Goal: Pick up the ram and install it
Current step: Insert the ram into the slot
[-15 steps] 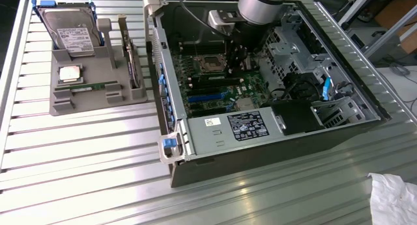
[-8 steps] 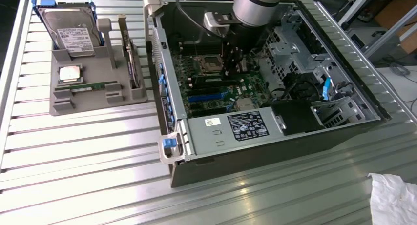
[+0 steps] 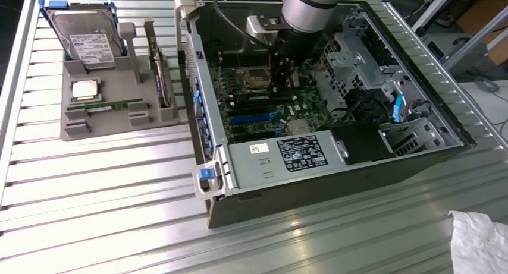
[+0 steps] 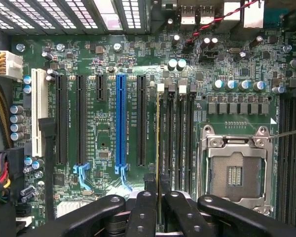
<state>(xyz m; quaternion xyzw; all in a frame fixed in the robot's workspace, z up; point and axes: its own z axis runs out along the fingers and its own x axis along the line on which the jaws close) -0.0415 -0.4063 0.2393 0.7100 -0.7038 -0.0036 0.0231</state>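
Note:
The ram point(image 4: 160, 138) shows edge-on in the wrist view as a thin yellowish-green strip, standing in line with the black memory slots point(image 4: 180, 133) on the motherboard. My gripper point(image 4: 160, 200) is shut on it, with black fingers point(image 4: 142, 212) on either side of its near end. In the exterior view the gripper point(image 3: 279, 81) reaches down into the open computer case point(image 3: 208, 185), over the middle of the green motherboard point(image 3: 258, 116). I cannot tell whether the stick is seated in a slot or just above it.
An empty processor socket point(image 4: 234, 170) lies beside the memory slots. A grey tray point(image 3: 111, 122) at the exterior view's left holds a second green stick point(image 3: 99, 106), a silver processor point(image 3: 85, 90), a hard drive point(image 3: 85, 39) and an upright card point(image 3: 163, 78). A white cloth point(image 3: 480, 241) lies near the table's corner.

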